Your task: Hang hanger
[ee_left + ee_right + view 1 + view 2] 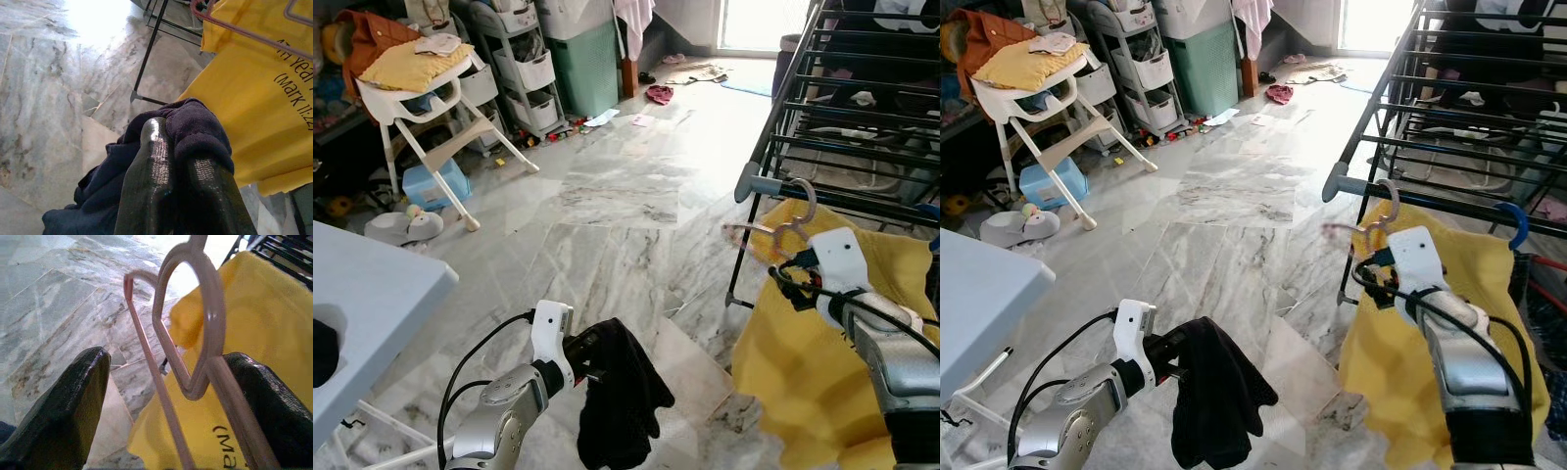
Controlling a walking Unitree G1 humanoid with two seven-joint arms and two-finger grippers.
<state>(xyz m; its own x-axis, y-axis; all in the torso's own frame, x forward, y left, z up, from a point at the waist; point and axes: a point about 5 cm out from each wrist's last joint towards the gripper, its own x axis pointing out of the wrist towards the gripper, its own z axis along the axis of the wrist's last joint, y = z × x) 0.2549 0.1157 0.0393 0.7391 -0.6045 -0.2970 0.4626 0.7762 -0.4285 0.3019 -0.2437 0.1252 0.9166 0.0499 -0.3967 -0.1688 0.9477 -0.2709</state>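
Marble floor (626, 196) spreads wide, and the black drying rack (862, 108) stands on it as the landmark, its rails rising toward the upper right of the head views. Against the near side of the rack, below its front rail (1430, 201), hangs a yellow shirt (803, 362) with dark lettering. A blue hook (1513, 223) sits on that rail just beside the shirt's far shoulder. Well apart from the rack, across the floor, stand a white high chair (421, 98) with a yellow cushion, a green bin (587, 64) and grey drawers (524, 69). A pale blue table (372, 294) corner lies far from the rack, at the near left.

A black cloth (617, 401) dangles away from the rack, left of the shirt, from the left gripper (592, 357), whose fingers (156, 161) are closed on it with the fabric bunched over their tips.

The right gripper (790, 253) is raised in front of the shirt, just under the rack's front rail. The empty pink hanger (195, 333) lies between its fingers (68, 401), which stand spread; one side of the wire rests against one finger, the other finger is clear of it. The hanger's hook (803, 201) rises next to the rail's end; whether it is over the rail I cannot tell.
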